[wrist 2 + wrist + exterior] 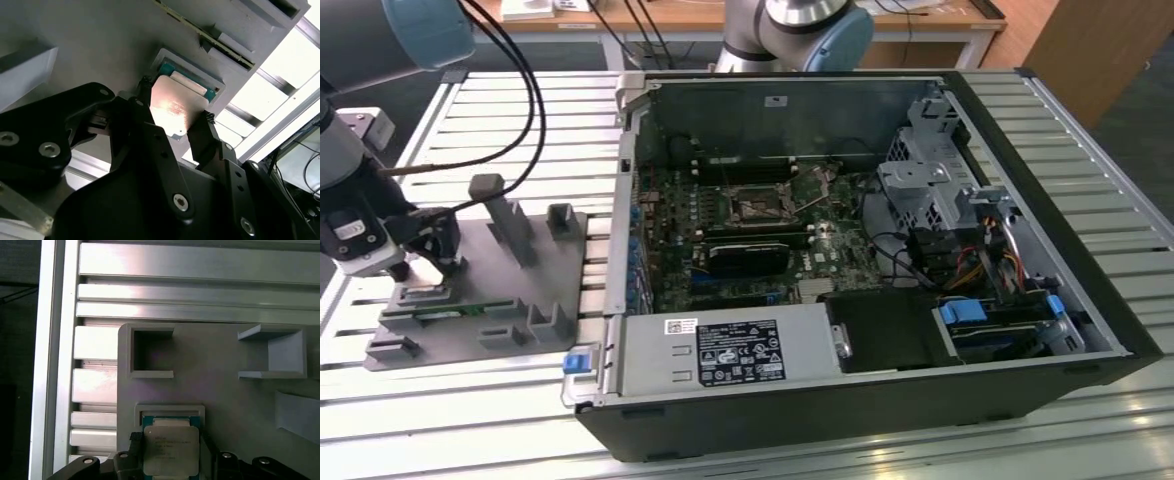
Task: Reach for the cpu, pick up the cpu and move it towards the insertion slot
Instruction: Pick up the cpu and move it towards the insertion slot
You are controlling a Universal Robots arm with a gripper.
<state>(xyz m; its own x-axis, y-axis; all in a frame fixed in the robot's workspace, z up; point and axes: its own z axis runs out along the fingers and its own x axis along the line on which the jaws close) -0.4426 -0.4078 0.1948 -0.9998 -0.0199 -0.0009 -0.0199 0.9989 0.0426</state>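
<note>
The cpu [170, 450], a flat square chip with a pale silvery top, is over its shallow square recess in the grey plastic holder [225, 390]. A green edge shows beside it in both wrist views. My gripper [170, 452] straddles it, one black finger against each of two opposite sides, shut on the cpu [175, 107]. I cannot tell whether the chip is lifted clear of the recess. In the exterior view my gripper [420, 268] hangs over the holder [520, 290] at the left. The insertion slot [758, 205] lies inside the open computer case.
The holder carries upright posts [500, 215] and pockets [150, 352], and a thin green memory stick [467, 308] near its front. Slatted aluminium table [494, 120] all around. The black computer case [1067, 200] stands to the exterior view's right, with a long black card [744, 258] below the socket.
</note>
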